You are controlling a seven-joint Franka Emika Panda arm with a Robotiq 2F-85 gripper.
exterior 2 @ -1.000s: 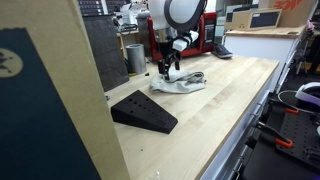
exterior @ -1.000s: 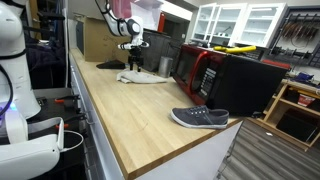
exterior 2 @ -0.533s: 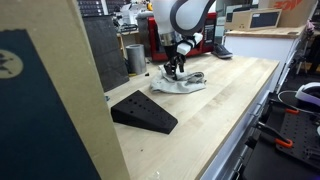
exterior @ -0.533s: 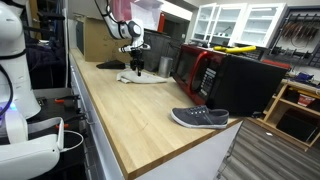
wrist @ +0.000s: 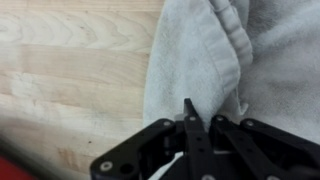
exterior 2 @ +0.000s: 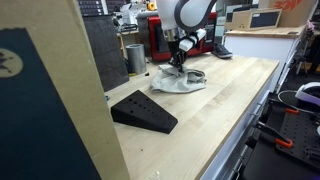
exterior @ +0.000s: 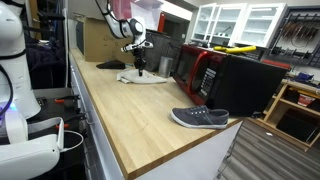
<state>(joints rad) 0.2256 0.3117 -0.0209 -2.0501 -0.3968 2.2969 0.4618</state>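
fingers clamped on towel edge, only a thin bite. Risk: cloth slips free on lift, or drags across desk.

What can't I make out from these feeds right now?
- Wrist view: whether any cloth actually sits between the jaws. The gripper itself covers the contact spot.
- Wrist view: how far the cloth extends. It is cut off by the top and right edges.
- Both exterior views: how the jaws stand. The gripper is too small and distant.
- An exterior view: the cloth's folds, which are too small to read.
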